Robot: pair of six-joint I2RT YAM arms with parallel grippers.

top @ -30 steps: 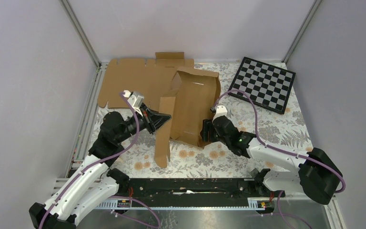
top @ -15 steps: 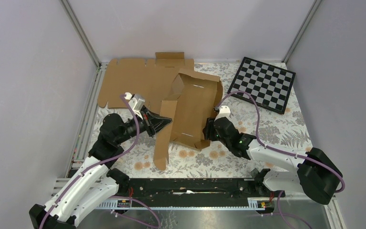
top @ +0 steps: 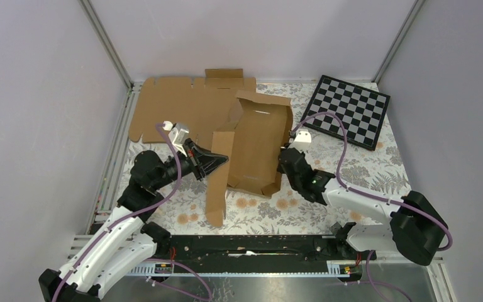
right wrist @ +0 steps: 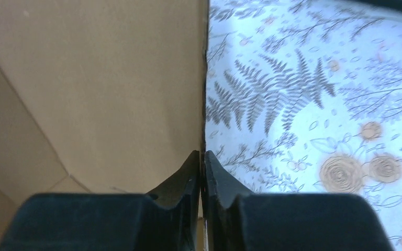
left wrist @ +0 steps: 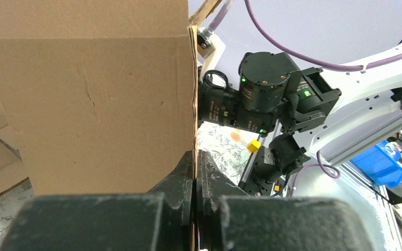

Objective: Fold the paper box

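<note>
box: paper box sits just left of the checkerboard, not touching it. It is partly formed, with the base down, the back wall up and the side panels half raised.
left jaws: left gripper is on the box side away from the checkerboard. The wrist view shows the left gripper clenched on the edge of an upright side panel, with cardboard running between the fingers.
right jaws: right gripper is on the box side facing the checkerboard. Its wrist view shows the right gripper pinched on the thin wall edge, so it reads as grasping the box.
step: my read is mid-fold, with both side walls being stood up. A long flap on the side away from the checkerboard trails loose toward the arm bases.
next: likely hold one wall steady and swing the other in until the creases square up, then tuck the loose flap. It needs a firm pinch and a slow arc, because the cardboard may spring back.
risk: the base could slide on the cloth.
other cardboard: flat cardboard sheet lies well left of the checkerboard, beyond the box.
surface: floral tablecloth runs under the checkerboard and everything else.
room: plain pale walls stand behind and beside the checkerboard, with metal corner posts.
</note>
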